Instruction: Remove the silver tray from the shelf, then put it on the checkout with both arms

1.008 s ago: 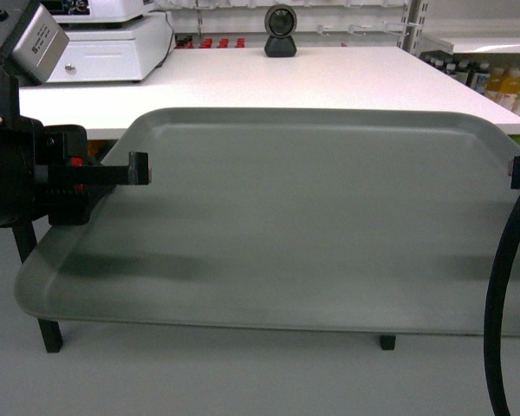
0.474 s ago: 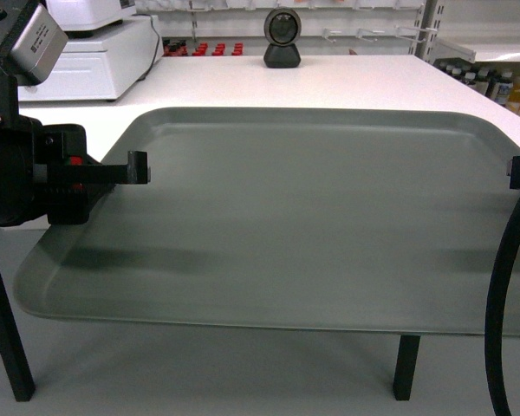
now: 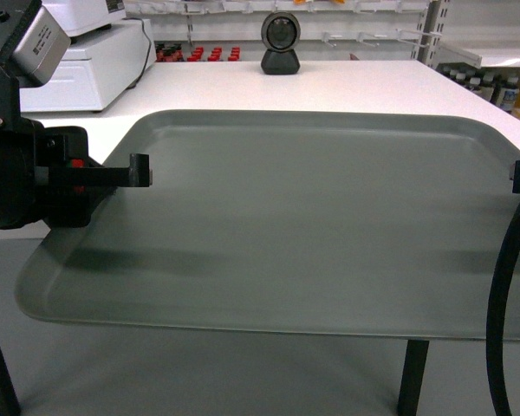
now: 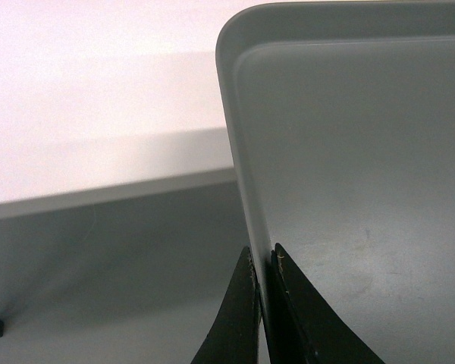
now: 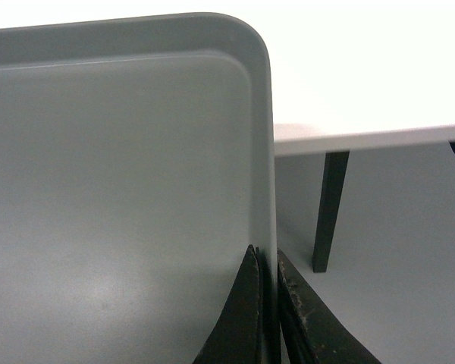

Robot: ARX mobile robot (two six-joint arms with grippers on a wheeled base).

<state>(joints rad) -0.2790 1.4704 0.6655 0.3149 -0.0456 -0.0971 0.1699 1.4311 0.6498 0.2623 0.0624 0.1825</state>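
The silver tray fills the middle of the head view, held level in the air in front of the checkout, its far rim overlapping the near edge of the white countertop. The left gripper comes in from the left edge of the frame and is clamped on the tray's left rim — in the left wrist view, at the bottom centre, its two black fingers pinch the raised rim between them. The right gripper does the same on the opposite side: at the bottom centre of the right wrist view its fingers close on the right rim, just below the rounded corner. In the head view only a small black tip shows at the right edge, beside a thick black cable. At the top centre a black scanner stands on the countertop — a white machine sits at the upper left.
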